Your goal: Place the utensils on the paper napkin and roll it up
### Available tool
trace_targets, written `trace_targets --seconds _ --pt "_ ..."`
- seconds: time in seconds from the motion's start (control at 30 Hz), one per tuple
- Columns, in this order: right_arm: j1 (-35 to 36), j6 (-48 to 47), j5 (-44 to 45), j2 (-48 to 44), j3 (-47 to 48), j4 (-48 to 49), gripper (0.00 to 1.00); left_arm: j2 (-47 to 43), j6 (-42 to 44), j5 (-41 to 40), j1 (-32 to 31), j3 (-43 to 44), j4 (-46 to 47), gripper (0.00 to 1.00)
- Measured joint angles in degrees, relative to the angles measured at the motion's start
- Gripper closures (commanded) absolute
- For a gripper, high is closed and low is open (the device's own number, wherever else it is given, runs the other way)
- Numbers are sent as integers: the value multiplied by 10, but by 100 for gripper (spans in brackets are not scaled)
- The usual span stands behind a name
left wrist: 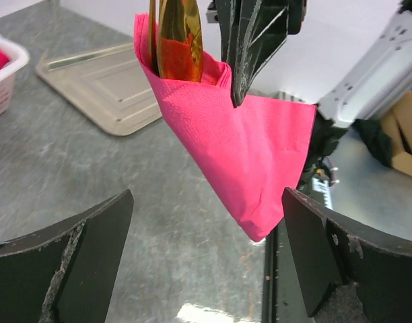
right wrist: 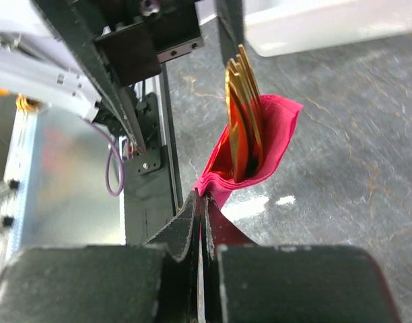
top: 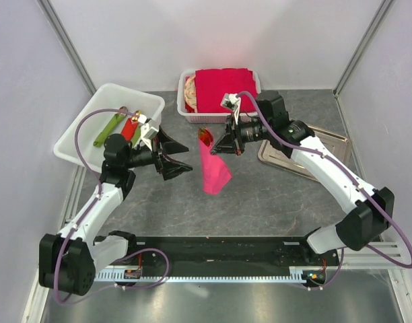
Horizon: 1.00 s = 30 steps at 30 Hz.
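Above the table, right pincer clamped on paper napkin cupping utensils, left pincer agape, basket holding red napkins

The top external view looks steeply down from above and behind the arm bases at its bottom edge, far enough back to take in the whole grey table. The left wrist view looks out low between the spread fingers of the left gripper in its bottom corners, close on the paper napkin at centre. The right wrist view looks along the pinched-together right gripper at bottom centre, nearer still to that napkin and the utensils, which all three views share.
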Motion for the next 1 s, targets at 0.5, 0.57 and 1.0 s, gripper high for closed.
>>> trace_targets --seconds 0.5,0.57,1.0 --pt "115 -92 38 -47 34 -78 100 -76 -117 -16 -78 -51 101 0" --pt "128 -97 42 -47 37 -81 100 -76 -122 -23 -88 -51 106 0" --pt "144 -102 54 -50 46 -83 100 -68 -165 -32 -130 -52 161 27"
